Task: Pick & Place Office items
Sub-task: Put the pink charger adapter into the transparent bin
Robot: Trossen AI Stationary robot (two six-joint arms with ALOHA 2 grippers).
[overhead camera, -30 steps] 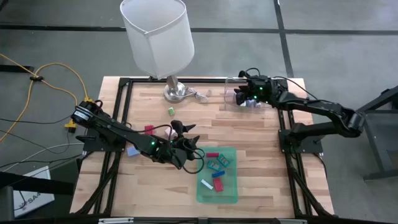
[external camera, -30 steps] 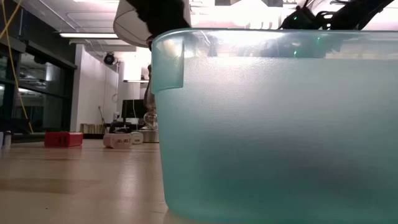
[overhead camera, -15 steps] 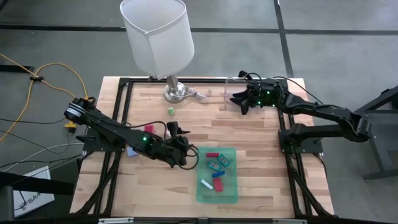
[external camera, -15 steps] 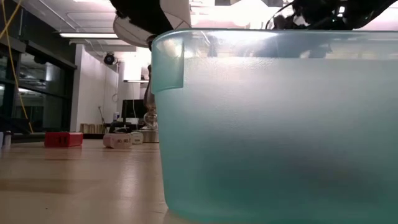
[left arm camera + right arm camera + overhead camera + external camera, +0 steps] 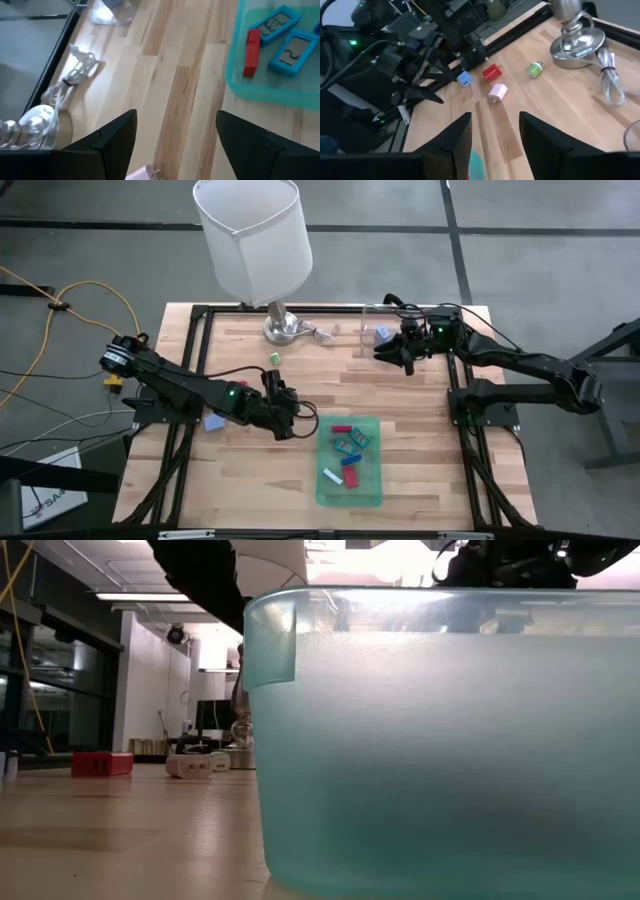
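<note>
The green tray (image 5: 367, 492) lies near the table's front and holds several office items: a red stick (image 5: 251, 46), blue clips (image 5: 292, 50) and a white piece (image 5: 332, 475). My left gripper (image 5: 293, 418) hovers open just left of the tray, nothing between its fingers (image 5: 176, 114). Loose pieces lie on the wood: green (image 5: 535, 69), red (image 5: 491, 72), pink (image 5: 498, 91) and blue (image 5: 464, 79). My right gripper (image 5: 390, 352) is open and empty (image 5: 495, 116) beside the clear container (image 5: 372, 315), in which a blue piece (image 5: 382, 333) shows.
A lamp with a white shade (image 5: 250, 235) stands on a metal base (image 5: 575, 40) at the table's far edge, its cord (image 5: 610, 85) coiled beside it. In the low view the tray's wall (image 5: 450, 740) blocks most of the sight. Bare wood lies between the two arms.
My left gripper has drawn back from the tray's left edge toward the table's left and has turned about. My right gripper has come away from over the clear container toward the table's middle and tipped up nearer to level. Both have stayed open.
</note>
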